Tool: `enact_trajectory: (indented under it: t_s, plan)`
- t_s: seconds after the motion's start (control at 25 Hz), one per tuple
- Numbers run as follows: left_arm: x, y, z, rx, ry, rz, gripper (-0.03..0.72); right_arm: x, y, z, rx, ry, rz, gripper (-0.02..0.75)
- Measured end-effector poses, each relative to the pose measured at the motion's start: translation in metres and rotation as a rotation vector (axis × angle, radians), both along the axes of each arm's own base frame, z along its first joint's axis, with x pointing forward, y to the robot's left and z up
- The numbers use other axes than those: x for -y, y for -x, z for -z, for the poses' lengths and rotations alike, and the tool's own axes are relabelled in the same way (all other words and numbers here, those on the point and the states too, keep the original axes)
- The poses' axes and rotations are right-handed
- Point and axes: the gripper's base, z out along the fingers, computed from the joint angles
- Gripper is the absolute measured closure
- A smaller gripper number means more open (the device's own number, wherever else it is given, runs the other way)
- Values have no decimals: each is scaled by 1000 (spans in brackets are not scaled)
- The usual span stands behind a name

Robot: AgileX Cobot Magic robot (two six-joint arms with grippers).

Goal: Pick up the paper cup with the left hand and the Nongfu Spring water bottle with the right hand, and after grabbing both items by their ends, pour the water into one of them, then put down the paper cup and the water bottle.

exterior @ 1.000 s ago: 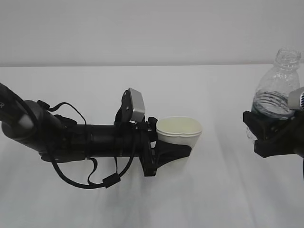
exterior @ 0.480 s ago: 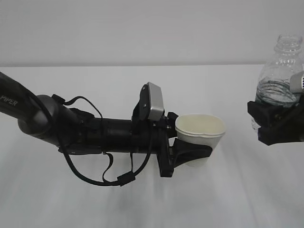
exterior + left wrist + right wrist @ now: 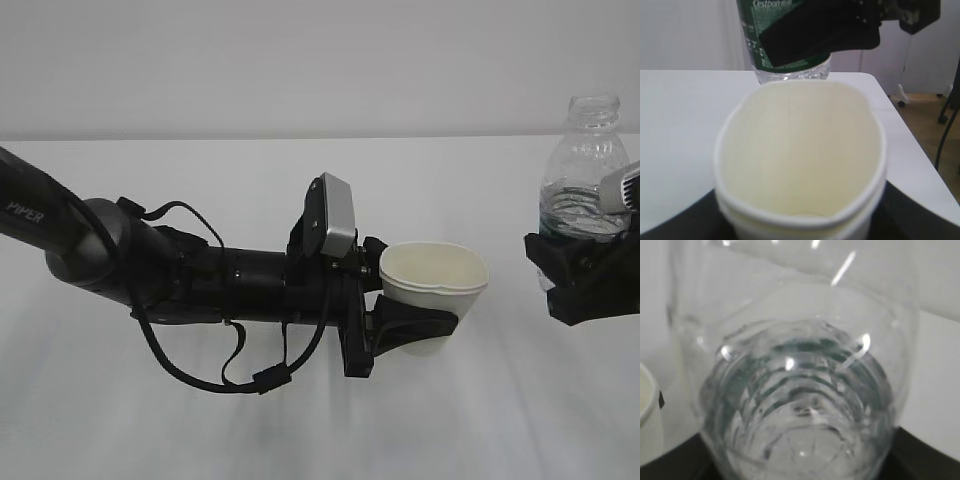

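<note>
White table [image 3: 250, 420] before a plain pale wall [image 3: 300, 60], wood floor [image 3: 932, 107] beyond

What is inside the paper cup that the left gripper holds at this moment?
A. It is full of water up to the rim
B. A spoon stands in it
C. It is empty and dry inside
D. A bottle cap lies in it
C: in the left wrist view the paper cup shows only bare off-white walls down to its bottom, while the water sits in the upright Nongfu Spring water bottle.
</note>
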Motion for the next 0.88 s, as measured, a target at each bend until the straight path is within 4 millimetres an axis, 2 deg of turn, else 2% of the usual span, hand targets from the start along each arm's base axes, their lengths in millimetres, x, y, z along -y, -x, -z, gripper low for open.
enact_trajectory:
  t_s: [0.16, 0.52, 0.88]
  plan:
    - [0, 0, 0, 0, -1, 1, 282, 1, 0, 1, -9, 42, -13, 293]
    - [1, -1, -1, 7, 2, 3, 283, 0, -12, -12, -1, 151, -43, 330]
    - [1, -1, -1, 7, 2, 3, 283, 0, -12, -12, 9, 202, -66, 333]
